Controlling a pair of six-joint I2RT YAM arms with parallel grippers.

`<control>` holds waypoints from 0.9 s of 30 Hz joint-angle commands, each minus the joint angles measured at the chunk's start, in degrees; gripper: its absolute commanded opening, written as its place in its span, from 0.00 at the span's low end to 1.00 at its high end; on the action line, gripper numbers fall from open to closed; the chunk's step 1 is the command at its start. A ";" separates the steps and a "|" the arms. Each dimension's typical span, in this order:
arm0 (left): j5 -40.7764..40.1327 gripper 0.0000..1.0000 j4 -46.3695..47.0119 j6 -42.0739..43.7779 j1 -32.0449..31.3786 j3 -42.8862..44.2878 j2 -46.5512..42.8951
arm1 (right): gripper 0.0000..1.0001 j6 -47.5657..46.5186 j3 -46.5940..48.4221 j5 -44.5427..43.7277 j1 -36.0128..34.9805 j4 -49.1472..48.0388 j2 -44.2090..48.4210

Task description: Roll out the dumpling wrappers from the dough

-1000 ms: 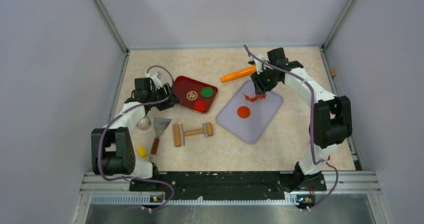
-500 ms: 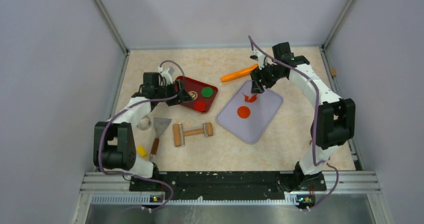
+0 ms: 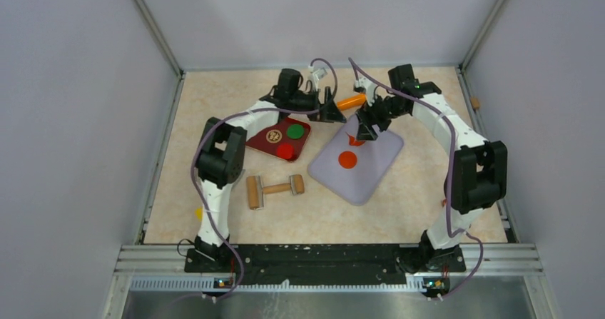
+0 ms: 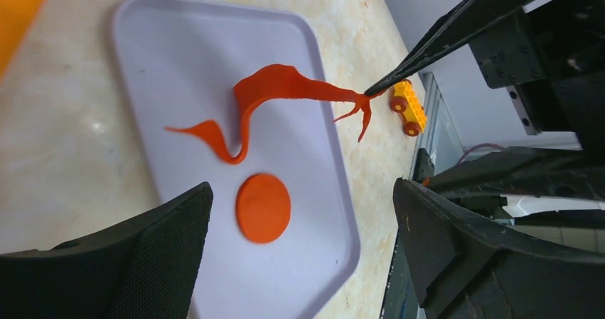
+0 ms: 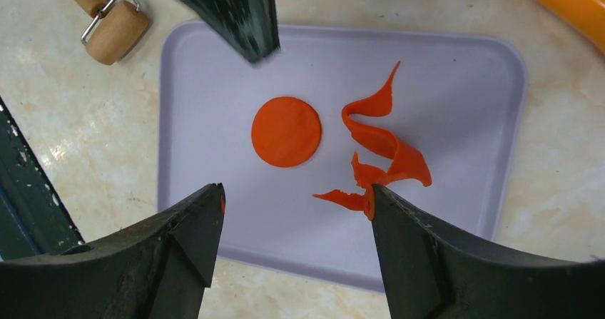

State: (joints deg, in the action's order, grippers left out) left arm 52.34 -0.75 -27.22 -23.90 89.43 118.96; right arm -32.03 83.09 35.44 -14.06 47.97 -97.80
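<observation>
Dumpling wrapper, thin flat round orange-red clay disc [image 5: 286, 131], lies mid lilac plastic tray [image 5: 214, 69], just ahead of my right pincer [image 5: 295, 188]: jaws apart, curled orange clay scrap [image 5: 382, 140] touching one fingertip. My left pincer [image 4: 301, 187] spread, empty, farther.

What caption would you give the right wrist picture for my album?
Open jaws above a lavender tray holding a round orange wrapper and a curled clay scrap.
</observation>
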 commanded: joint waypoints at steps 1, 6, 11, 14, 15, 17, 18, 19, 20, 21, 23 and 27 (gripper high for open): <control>5.72 0.99 9.49 -6.56 -3.12 6.16 5.98 | 0.75 -1.96 4.10 1.57 0.64 -0.62 -1.66; 7.80 0.99 18.17 -13.23 -4.48 8.84 10.13 | 0.75 -1.54 4.20 0.92 0.65 -0.07 -2.32; 9.67 0.99 22.09 -17.74 -5.68 11.78 14.26 | 0.75 0.14 6.66 0.19 0.63 1.79 -4.47; 10.03 0.99 22.75 -18.55 -6.35 13.31 16.18 | 0.75 1.34 7.26 0.20 0.63 1.74 -4.92; 10.19 0.99 22.99 -18.71 -6.63 13.92 16.74 | 0.75 1.93 7.19 0.16 0.66 1.11 -4.74; 10.35 0.99 23.96 -19.13 -7.27 14.85 17.78 | 0.75 2.99 7.05 0.28 0.66 0.04 -4.28; 10.01 0.99 24.30 -19.25 -7.56 14.99 18.02 | 0.75 3.41 7.05 0.40 0.67 -0.32 -4.04; 9.76 0.99 24.58 -19.39 -7.82 14.98 18.18 | 0.75 4.41 7.01 0.42 0.63 -0.81 -3.91; 9.57 0.99 24.88 -19.59 -8.09 15.01 18.34 | 0.75 4.92 7.02 0.42 0.70 -1.07 -3.82; 9.47 0.99 24.90 -19.77 -8.39 15.25 18.52 | 0.75 5.20 7.00 0.48 0.67 -1.12 -3.80; 9.15 0.99 25.00 -20.02 -8.77 15.50 18.83 | 0.75 5.52 6.80 0.49 0.58 -1.13 -3.80; 6.32 0.99 24.87 -20.60 -9.24 14.84 18.99 | 0.75 5.73 6.03 0.31 0.55 -1.12 -3.32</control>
State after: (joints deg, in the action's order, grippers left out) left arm 60.47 20.51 -46.85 -32.62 102.37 137.56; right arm -27.35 87.50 35.00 -14.00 48.77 -102.50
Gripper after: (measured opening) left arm 0.990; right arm 0.750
